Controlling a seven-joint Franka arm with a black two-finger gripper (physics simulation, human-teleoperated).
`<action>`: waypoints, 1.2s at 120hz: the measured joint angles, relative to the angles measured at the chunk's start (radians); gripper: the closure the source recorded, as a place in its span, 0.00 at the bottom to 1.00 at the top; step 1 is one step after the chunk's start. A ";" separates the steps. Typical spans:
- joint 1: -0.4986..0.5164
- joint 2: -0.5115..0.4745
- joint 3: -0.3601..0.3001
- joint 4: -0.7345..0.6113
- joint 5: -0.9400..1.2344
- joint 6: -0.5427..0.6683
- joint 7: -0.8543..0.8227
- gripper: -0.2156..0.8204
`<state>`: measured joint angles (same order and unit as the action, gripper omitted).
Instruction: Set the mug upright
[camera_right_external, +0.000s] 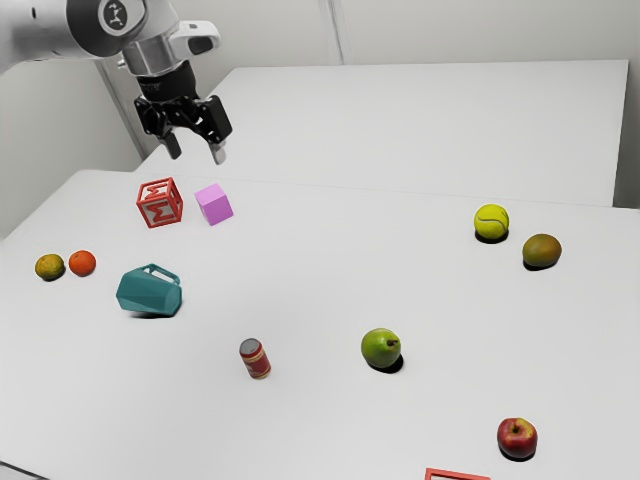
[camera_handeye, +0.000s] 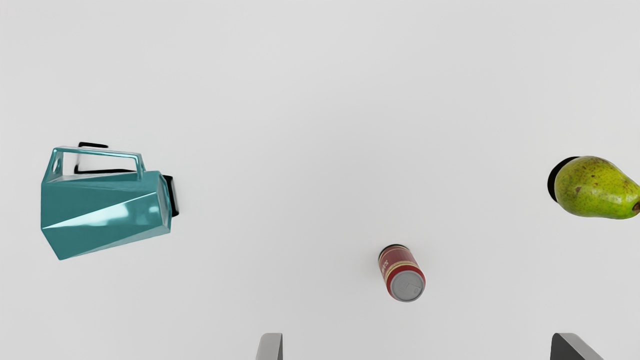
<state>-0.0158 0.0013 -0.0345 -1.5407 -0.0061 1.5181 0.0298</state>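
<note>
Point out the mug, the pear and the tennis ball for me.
Mug (camera_handeye: 100, 210), wrist view, on its side wall.
Pear (camera_right_external: 380, 348), exterior view, mid body.
Tennis ball (camera_right_external: 491, 221), exterior view, middle of its felt.

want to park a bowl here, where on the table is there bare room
The widest bare patch lies between the pink cube and the tennis ball. A smaller one separates the tipped mug from the can. Crowded: the exterior view's left, where the lettered block sits near the cube, and two small fruits sit close together.
</note>
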 joint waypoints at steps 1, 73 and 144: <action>0.000 0.000 0.000 0.000 0.000 0.000 0.000 0.23; 0.180 -0.047 0.013 -0.051 -0.012 -0.016 0.038 0.23; 0.478 0.149 0.049 -0.051 -0.168 -0.004 0.277 0.23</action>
<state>0.4626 0.1501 0.0141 -1.5921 -0.1745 1.5145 0.3066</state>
